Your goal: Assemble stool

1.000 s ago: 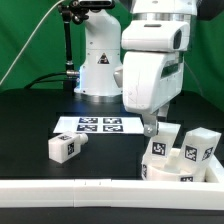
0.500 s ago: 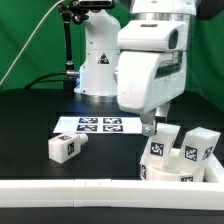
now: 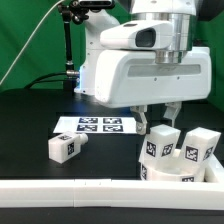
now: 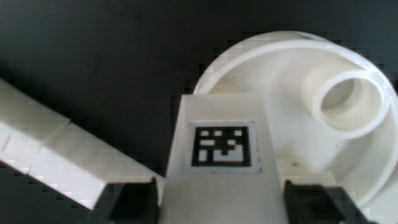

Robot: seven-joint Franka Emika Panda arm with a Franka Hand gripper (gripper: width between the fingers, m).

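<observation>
Leg fitting looks to be the step in hand: the claw [image 4: 228, 198] is clamped on an upright leg [image 4: 221, 140] standing on the seat [image 4: 285, 55] below it. Just beside the claw stands a second leg [image 3: 200, 148], and a third leg [image 3: 65, 147] lies well apart. Next, the held leg likely needs twisting home before release.

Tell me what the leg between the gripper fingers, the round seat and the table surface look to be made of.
The leg is likely white plastic, matte, a chunky block with softly rounded edges and a printed black-and-white tag on its face. The seat looks like the same white plastic, smooth with a slight sheen and a moulded ring shape. The table is black and matte, without glare; whether cloth or painted board, I cannot tell.
</observation>
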